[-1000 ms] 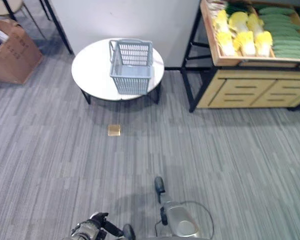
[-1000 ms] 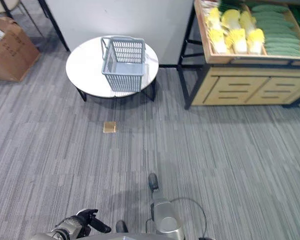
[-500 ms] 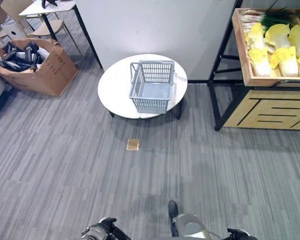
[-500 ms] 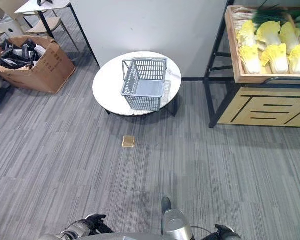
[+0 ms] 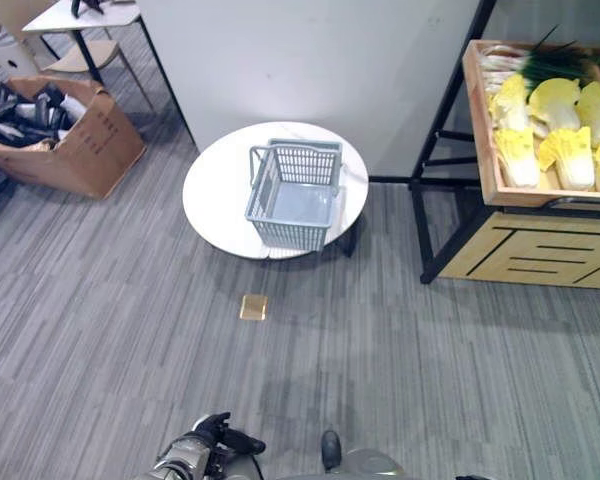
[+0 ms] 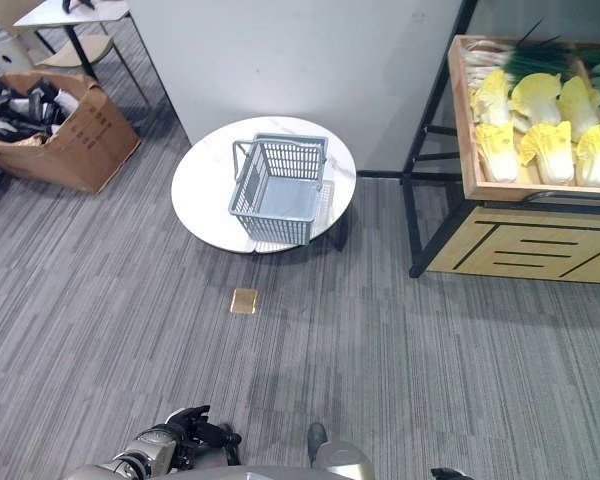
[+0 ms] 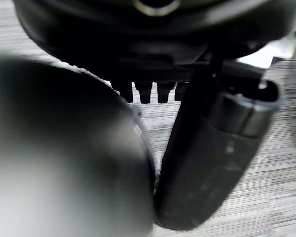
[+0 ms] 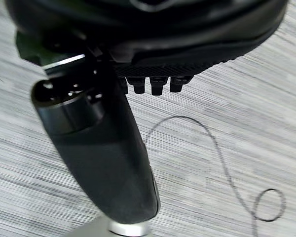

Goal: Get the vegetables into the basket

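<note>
1. The view has swung back rightward; the cabbages (image 6: 540, 125) sit on the rack (image 6: 520, 235), the basket (image 6: 275, 190) empty on the round table.
2. Left hand (image 6: 185, 432) and right hand (image 8: 153, 84) hang low, fingers relaxed, holding nothing; approach remains.

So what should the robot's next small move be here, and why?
Probably step forward and right toward the wooden crate: the cabbages lie in it, far from both hands, and the basket on the round table holds nothing. The left hand hangs low, holding nothing.
</note>
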Controlling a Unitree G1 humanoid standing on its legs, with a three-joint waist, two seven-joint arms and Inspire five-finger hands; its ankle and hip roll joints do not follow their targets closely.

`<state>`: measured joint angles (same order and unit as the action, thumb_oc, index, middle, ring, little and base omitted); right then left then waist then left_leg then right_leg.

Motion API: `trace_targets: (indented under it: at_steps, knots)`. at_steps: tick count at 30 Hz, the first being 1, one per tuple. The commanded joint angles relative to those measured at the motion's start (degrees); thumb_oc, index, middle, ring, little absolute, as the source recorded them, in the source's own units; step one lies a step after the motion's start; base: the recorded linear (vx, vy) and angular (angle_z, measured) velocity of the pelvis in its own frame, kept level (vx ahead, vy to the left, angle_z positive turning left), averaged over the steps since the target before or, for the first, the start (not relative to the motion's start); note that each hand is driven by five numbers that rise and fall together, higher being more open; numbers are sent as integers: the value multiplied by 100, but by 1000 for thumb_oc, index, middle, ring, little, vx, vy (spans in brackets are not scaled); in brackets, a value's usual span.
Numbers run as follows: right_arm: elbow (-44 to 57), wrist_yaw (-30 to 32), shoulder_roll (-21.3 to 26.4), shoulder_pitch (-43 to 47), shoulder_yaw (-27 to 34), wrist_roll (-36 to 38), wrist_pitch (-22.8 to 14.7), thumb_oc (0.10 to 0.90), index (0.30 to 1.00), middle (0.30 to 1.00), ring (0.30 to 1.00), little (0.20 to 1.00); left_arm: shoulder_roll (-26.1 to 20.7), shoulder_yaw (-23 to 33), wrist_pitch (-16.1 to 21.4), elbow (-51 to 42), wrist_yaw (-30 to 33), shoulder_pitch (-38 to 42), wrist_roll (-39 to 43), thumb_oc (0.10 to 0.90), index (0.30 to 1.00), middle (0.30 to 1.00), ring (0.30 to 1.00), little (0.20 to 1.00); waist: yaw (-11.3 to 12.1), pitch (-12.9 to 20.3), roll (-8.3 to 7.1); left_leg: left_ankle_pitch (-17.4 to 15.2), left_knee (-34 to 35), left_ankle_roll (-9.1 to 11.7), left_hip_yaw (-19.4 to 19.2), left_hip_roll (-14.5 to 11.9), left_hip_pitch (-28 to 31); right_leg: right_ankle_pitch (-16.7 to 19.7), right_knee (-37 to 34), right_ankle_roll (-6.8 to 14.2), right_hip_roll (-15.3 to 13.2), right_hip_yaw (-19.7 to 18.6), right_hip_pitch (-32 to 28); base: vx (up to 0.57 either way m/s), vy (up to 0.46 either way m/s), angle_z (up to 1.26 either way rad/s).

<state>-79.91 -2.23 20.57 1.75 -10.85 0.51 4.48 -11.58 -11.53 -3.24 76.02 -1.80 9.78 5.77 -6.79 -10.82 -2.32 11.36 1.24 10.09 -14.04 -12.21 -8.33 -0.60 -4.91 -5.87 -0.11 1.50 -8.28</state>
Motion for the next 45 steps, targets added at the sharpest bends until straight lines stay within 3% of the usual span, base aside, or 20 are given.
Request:
trace_targets:
  at_steps: [1,4,10,11,12,13,14,16,17,19,21,22,26,29,30,32,33,35,45]
  knots:
    - [-39,4,270,-207,-95,-108,21,900,1000,1000,1000,1000,-21,-111,-56,-11,26,-313,71,900,1000,1000,1000,1000,75,-49,118,617,192,-13,82,-80,-5,-213,807,869,-141,-386,138,403,18,-73]
    - [-49,-6,222,-141,-147,-110,-8,900,1000,1000,1000,1000,-38,-22,-57,23,61,-378,35,900,1000,1000,1000,1000,245,60,143,807,375,106,-130,-326,-217,-479,846,859,-22,-816,-361,404,-9,-50]
    - [-93,-29,114,-113,-246,-172,-1,900,1000,1000,1000,1000,-61,56,-80,79,70,-528,8,900,1000,1000,1000,1000,441,365,117,674,337,1,-160,-157,-147,-667,731,920,-199,-1070,-760,302,65,-58]
    - [-61,-27,87,-65,-224,-125,-9,900,1000,1000,1000,1000,-57,93,-83,102,70,-532,84,900,1000,1000,1000,1000,453,484,57,595,288,-112,-368,-15,-136,-490,852,1057,-364,-1100,-771,267,132,-10]
    - [-59,-27,85,-66,-225,-125,-8,900,1000,1000,1000,1000,-58,93,-83,103,70,-533,84,900,1000,1000,1000,1000,464,490,43,586,287,-117,-386,-2,-131,-497,853,1064,-383,-1110,-767,305,146,-12]
    - [-7,-20,65,-55,-202,-77,-13,900,1000,1000,1000,1000,-68,120,-74,105,65,-549,135,900,1000,1000,1000,1000,431,544,-51,466,239,-238,-498,164,-86,-314,963,1180,-532,-1148,-778,183,79,-44]
    - [12,-18,49,-44,-198,-56,-18,900,1000,1000,1000,1000,-75,116,-66,105,71,-561,135,900,1000,1000,1000,1000,463,598,-49,452,228,-262,-579,182,-69,-143,986,1238,-560,-1223,-726,264,120,-50]
    - [105,-44,28,-6,-217,-65,-9,900,1000,1000,1000,1000,-98,13,-88,126,79,-521,-32,900,1000,1000,1000,1000,459,721,-103,335,177,-409,-807,483,2,399,1145,1459,-788,-1257,-641,278,128,-40]
    - [106,-45,27,-7,-216,-66,-8,900,1000,1000,1000,1000,-99,12,-89,126,79,-522,-33,900,1000,1000,1000,1000,462,724,-108,330,176,-412,-812,489,2,397,1142,1462,-796,-1260,-641,238,124,-33]
    - [141,-41,36,35,-188,-41,8,900,1000,1000,1000,1000,-125,-73,-104,96,67,-487,-143,900,1000,1000,1000,1000,414,774,-155,91,208,-576,-931,789,93,969,1530,1741,-968,-1281,-482,207,131,-21]
    - [199,-29,25,72,-155,21,4,900,1000,1000,1000,1000,-137,-110,-95,67,60,-455,-166,900,1000,1000,1000,1000,398,754,-98,-38,259,-645,-1038,831,192,1361,1864,1886,-985,-1312,-236,186,136,-19]
    - [223,-33,22,115,-146,21,7,900,1000,1000,1000,1000,-154,-149,-103,57,55,-401,-209,900,1000,1000,1000,1000,352,668,-58,-217,308,-744,-1051,926,355,1697,2396,1964,-1071,-1137,45,133,105,-27]
    - [279,-3,-4,156,-166,38,3,900,1000,1000,1000,1000,-176,-175,-118,56,63,-320,-218,900,1000,1000,1000,1000,289,499,50,-317,376,-797,-1087,895,533,1921,2817,1915,-1094,-945,464,86,103,-16]
    - [272,16,-39,212,-194,39,27,900,1000,1000,1000,1000,-213,-182,-138,40,73,-223,-206,900,1000,1000,1000,1000,193,315,97,-599,376,-751,-1078,883,844,1594,2644,1715,-1440,-364,1139,144,42,-6]
    - [257,11,-54,230,-216,27,32,900,1000,1000,1000,1000,-223,-170,-155,69,88,-195,-226,900,1000,1000,1000,1000,141,267,98,-639,376,-691,-1046,868,932,1403,2401,1684,-1430,-261,1293,282,-47,-28]
    - [213,23,-102,249,-277,25,41,900,1000,1000,1000,1000,-234,-179,-163,120,133,-180,-264,900,1000,1000,1000,1000,-3,166,120,-762,376,-611,-936,804,1155,797,1804,1606,-1077,-224,1730,262,-52,-5]
    - [211,24,-103,249,-282,26,41,900,1000,1000,1000,1000,-234,-176,-163,120,133,-183,-265,900,1000,1000,1000,1000,-26,143,124,-781,376,-605,-915,800,1188,769,1807,1606,-1077,-199,1686,177,-37,18]
    - [179,37,-128,241,-402,-11,30,900,1000,1000,1000,1000,-265,-157,-147,122,143,-204,-319,900,1000,1000,1000,1000,-133,123,85,-905,376,-593,-727,829,1412,648,1328,1571,-771,-445,1792,232,-66,30]
    - [564,222,-87,271,-439,191,-128,900,1000,1000,1000,1000,-141,-148,-119,240,215,-346,-415,900,1000,1000,1000,1000,-29,368,164,-820,376,-511,-405,825,1474,517,446,1388,-658,-342,874,58,-87,21]
